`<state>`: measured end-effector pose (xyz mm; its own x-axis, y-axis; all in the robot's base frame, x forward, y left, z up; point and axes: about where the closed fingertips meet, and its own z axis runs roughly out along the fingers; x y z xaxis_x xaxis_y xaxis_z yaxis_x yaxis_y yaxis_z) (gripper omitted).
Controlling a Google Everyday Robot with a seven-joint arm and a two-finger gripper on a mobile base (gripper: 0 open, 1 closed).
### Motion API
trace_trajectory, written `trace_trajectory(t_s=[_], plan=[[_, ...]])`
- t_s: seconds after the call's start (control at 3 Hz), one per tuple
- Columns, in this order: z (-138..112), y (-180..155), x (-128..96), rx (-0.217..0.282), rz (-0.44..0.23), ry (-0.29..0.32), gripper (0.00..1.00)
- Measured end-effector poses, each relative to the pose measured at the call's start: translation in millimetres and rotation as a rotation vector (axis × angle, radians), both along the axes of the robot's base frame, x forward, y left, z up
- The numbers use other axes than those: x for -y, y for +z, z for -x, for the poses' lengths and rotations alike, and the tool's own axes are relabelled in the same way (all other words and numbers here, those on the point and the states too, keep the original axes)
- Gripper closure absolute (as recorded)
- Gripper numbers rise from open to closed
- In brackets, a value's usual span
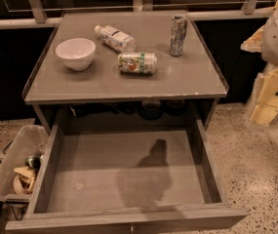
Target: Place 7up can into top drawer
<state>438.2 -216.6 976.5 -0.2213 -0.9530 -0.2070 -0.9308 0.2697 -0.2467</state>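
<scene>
The 7up can (pixel 137 62) lies on its side on the grey table top (pixel 109 84), near the middle. It is white and green with a red-orange spot. The top drawer (pixel 55 155) is pulled wide open below the table top, and its flat bottom is bare with a shadow on it. My gripper (pixel 270 101) hangs at the far right of the view, beside the table and above the floor. It is well away from the can and holds nothing that I can see.
A white bowl (pixel 75 52) stands on the table's left. A clear bottle with a white label (pixel 114 38) lies behind the 7up can. A tall slim patterned can (pixel 178 35) stands at the back right. A clear bin of items (pixel 16 169) sits on the floor left of the drawer.
</scene>
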Motion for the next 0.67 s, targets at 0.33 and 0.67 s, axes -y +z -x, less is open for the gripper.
trace_trajectory(t_s=[0.33, 0.67], plan=[[0, 1, 0, 0.003, 0.000, 0.001, 0.00], [-22, 8, -14, 0.033, -0.002, 0.043, 0.00]])
